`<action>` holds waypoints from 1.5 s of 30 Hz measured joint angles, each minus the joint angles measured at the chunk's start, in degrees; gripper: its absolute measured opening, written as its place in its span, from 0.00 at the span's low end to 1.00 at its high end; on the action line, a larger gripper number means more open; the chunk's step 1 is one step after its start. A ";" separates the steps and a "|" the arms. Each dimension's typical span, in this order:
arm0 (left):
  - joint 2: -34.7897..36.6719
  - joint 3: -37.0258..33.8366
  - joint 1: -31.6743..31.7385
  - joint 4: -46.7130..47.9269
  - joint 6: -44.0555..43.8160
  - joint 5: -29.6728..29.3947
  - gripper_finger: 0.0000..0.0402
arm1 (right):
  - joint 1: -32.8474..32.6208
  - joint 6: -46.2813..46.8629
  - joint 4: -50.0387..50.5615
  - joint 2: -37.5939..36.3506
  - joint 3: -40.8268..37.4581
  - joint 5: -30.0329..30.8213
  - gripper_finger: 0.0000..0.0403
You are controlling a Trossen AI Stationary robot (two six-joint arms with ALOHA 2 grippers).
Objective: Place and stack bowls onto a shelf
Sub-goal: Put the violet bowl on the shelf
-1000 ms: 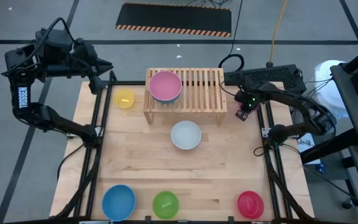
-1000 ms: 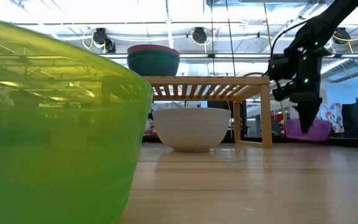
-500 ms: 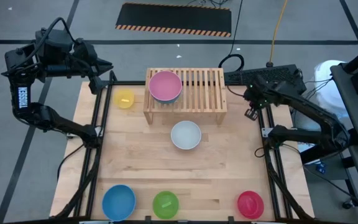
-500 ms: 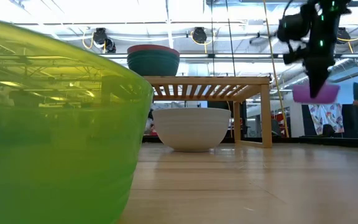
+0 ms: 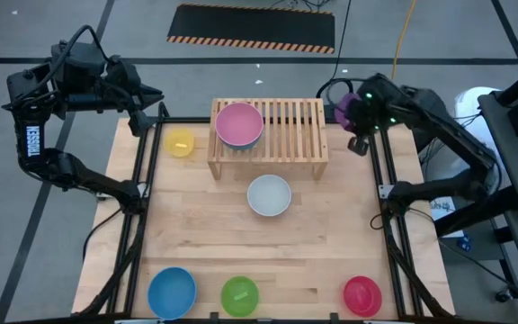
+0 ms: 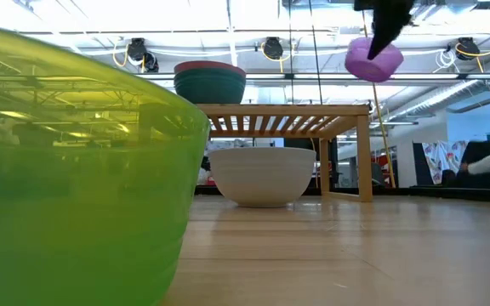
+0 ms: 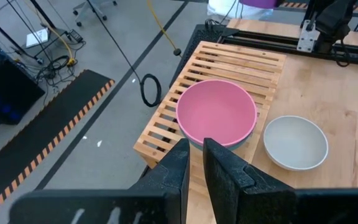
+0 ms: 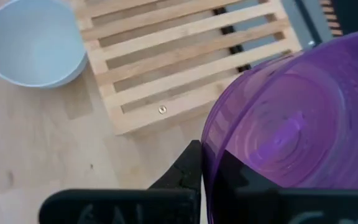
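Note:
My right gripper [image 5: 352, 117] is shut on the small purple bowl [image 5: 342, 108], high in the air just off the right end of the light-wood slatted shelf [image 5: 288, 126]. The low view shows the purple bowl [image 6: 373, 61] tilted, well above the shelf [image 6: 287, 110]. A pink bowl [image 5: 239, 122] sits nested in a teal bowl [image 6: 210, 87] on the shelf's left part. The white bowl [image 5: 269, 195] rests on the table in front of the shelf. My left gripper [image 7: 195, 167] waits slightly open, above the table's far-left corner. My right gripper pinches the purple bowl's rim [image 8: 207, 146], with one finger [image 8: 190, 167] outside the wall and the other showing through the clear wall from inside. The fingers come from above, pointing down. The bowl hangs tilted below them, lifted clear of table and shelf.
A yellow bowl [image 5: 180, 142] stands left of the shelf. Along the near edge are a blue bowl [image 5: 171, 292], a lime green bowl [image 5: 239, 295] and a red bowl [image 5: 362, 294]. The shelf's right slats [image 5: 299, 121] are bare. Black rails [image 5: 383, 180] flank the table.
My right gripper has risen with the purple bowl from table height beside the shelf's right leg to well above the shelf top. It has also moved toward the far edge and the shelf's right end. The bowl has tipped as it rose.

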State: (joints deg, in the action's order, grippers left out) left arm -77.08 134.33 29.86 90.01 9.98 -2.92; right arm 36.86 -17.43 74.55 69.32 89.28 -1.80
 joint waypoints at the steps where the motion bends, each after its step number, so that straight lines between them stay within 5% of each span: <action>1: 0.00 0.00 0.00 0.01 0.00 0.00 0.13 | -0.60 -0.09 0.47 1.84 1.42 0.00 0.00; 20: 0.00 -0.01 0.01 0.01 0.02 -0.02 0.13 | -9.16 -9.14 1.16 27.10 18.48 -4.48 0.00; 45: 0.00 0.01 0.01 0.01 -1.18 0.00 0.13 | -8.81 -18.19 -1.27 35.06 15.66 -3.79 0.00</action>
State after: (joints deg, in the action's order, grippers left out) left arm -77.08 134.34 29.87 90.02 8.80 -2.92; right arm 28.05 -35.62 73.28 104.38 104.94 -5.60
